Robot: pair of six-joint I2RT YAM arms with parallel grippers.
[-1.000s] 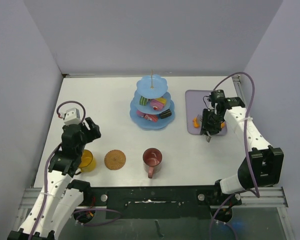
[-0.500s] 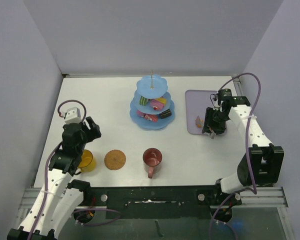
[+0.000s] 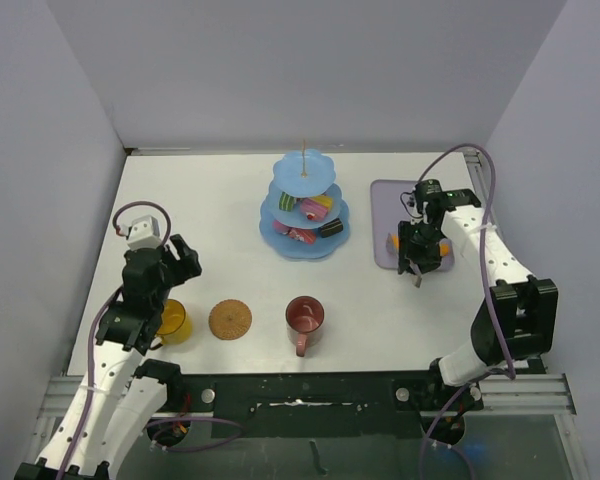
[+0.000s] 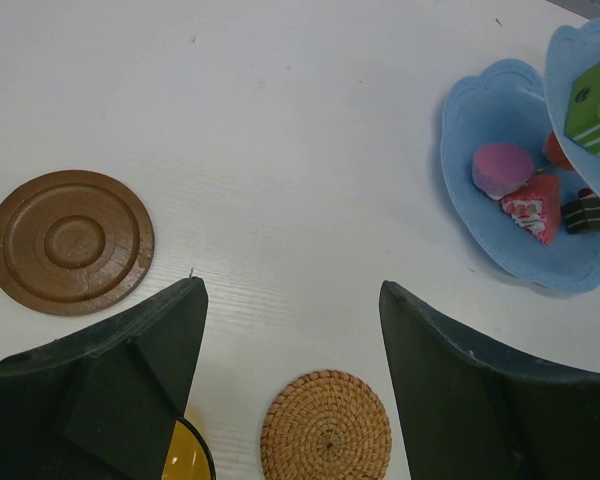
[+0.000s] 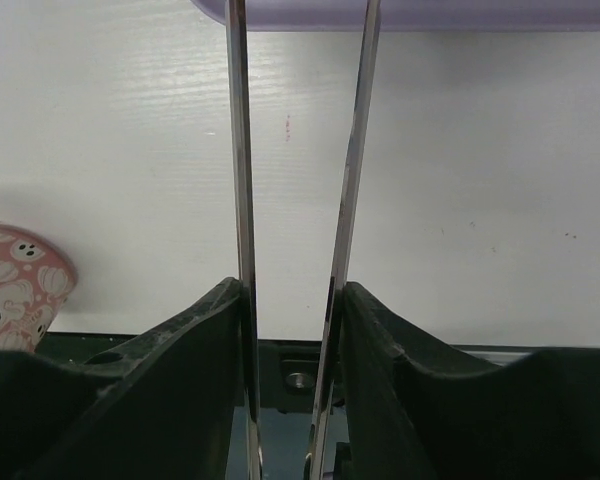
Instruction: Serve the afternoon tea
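One little orange toy cake [image 3: 392, 241] sits near the left edge of the lilac tray [image 3: 385, 195], well apart from the blue three-tier stand [image 3: 310, 253]. It looks light, hard and a bit slippy, so I think pinching its two sides is best. My right gripper [image 5: 291, 296] squeezes the thin metal tongs [image 5: 238, 150]. Their blades are apart, with nothing between them. My left gripper [image 4: 292, 300] is wide open above the yellow mug [image 3: 174, 322].
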